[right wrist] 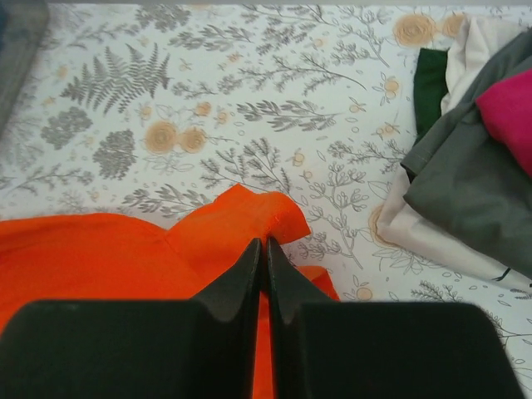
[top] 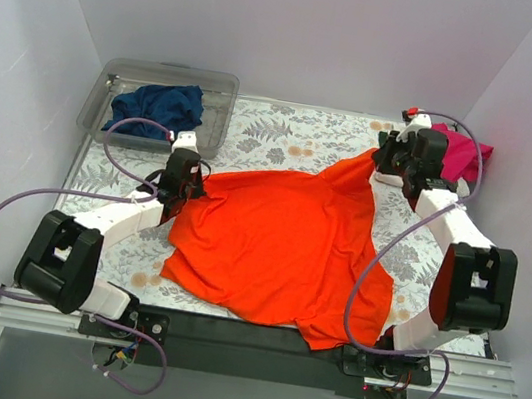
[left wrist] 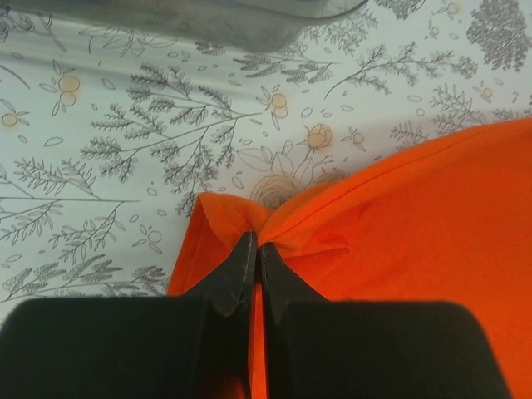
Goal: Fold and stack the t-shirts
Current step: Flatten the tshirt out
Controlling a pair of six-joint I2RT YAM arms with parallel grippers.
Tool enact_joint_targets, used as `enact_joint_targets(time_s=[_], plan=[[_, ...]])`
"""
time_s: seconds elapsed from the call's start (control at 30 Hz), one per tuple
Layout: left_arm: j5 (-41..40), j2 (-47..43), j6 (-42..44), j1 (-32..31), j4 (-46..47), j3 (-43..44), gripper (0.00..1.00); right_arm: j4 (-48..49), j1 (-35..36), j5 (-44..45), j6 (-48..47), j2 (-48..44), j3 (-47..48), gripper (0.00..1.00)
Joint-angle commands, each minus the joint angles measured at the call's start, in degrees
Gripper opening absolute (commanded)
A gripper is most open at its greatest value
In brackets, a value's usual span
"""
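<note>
The orange-red t-shirt (top: 279, 247) lies spread and rumpled across the middle of the table. My left gripper (top: 185, 187) is shut on its far left edge, and the pinched cloth (left wrist: 349, 241) shows in the left wrist view at the gripper (left wrist: 254, 248). My right gripper (top: 385, 163) is shut on the shirt's far right corner (right wrist: 249, 218), at the gripper (right wrist: 264, 246). The navy t-shirt (top: 159, 107) lies bunched in the clear tub (top: 114, 74). The magenta t-shirt (top: 460, 154) lies at the far right, on top of a grey one (right wrist: 465, 187).
The clear plastic tub stands at the far left corner, and its rim (left wrist: 249, 29) is close ahead of my left gripper. A pile of cloth with white (right wrist: 416, 233) and dark green (right wrist: 431, 79) pieces lies just right of my right gripper. Walls enclose the table.
</note>
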Motion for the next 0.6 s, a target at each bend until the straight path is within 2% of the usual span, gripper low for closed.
enact_joint_targets(time_s=[0.0,0.3,0.47,0.57], plan=[[-0.87,1.07,-0.63,0.32,4.57,2.03,0.00,3.03,-0.12,3.92,-1.38,3.62,3.51,0.01],[-2.45,1.42,-0.37,1.37,4.22,1.77,0.00,0.57,1.11,7.70,-3.31,12.06,5.26,0.01],[-2.45,1.16,-0.46,1.81,3.35,2.12,0.00,-1.62,6.29,8.75,-6.29,12.42,8.69,0.01],[-3.24,-0.15,-0.72,1.72,3.61,0.81,0.00,-2.77,10.25,11.39,-7.87,10.84,6.34,0.01]])
